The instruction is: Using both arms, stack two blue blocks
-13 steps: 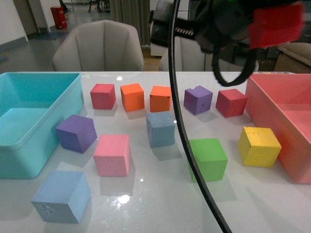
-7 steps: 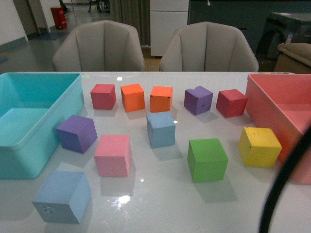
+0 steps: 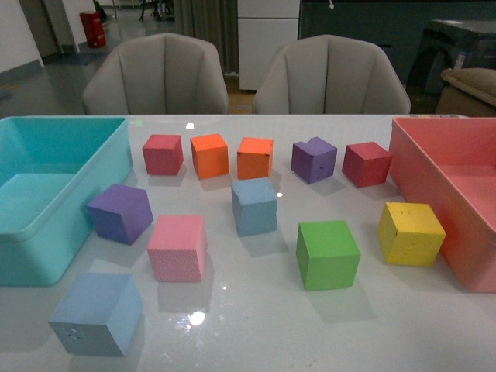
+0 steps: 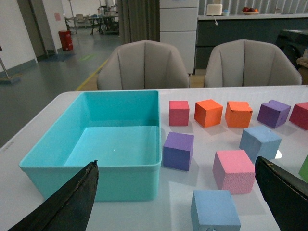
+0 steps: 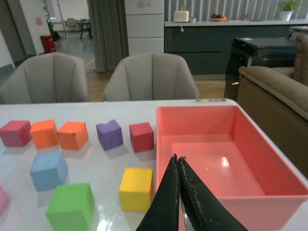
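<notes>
From the front we see the central blue block [image 3: 254, 205] mid-worktop [image 3: 256, 325] and the dented blue block [image 3: 97, 314] at the near left, just beside the teal bin [image 3: 46, 232].

At the left wrist, our left end effector [image 4: 175, 163] gapes wide, empty.

At the right wrist, our right end effector [image 5: 176, 159] is pinched closed on nothing.

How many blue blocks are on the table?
2. One blue block sits mid-table, in front of the orange blocks. The other blue block is at the near left, in front of the pink block. None seems hidden.
</notes>
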